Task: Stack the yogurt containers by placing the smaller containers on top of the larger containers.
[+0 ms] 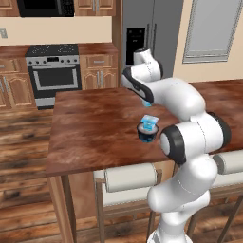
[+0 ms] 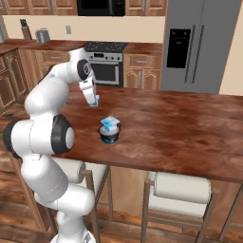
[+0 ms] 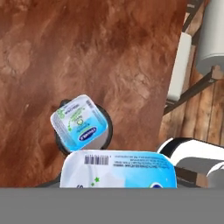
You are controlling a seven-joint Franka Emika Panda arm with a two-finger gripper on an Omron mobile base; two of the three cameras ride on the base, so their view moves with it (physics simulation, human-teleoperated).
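Light-blue cup (image 2: 95,100) held shut in the gripper (image 2: 93,100), raised above the wooden counter (image 2: 180,118) — pale lid (image 3: 118,169) close under the hand camera. Other small cup (image 3: 79,123) already resting, a little tilted, on the dark navy tub (image 2: 109,135). Tub near the gripper, lower and toward the counter's near edge. Risk, as a judgement: little free room on the tub top — setting the held cup down there could knock the seated one off or leave both unstable.
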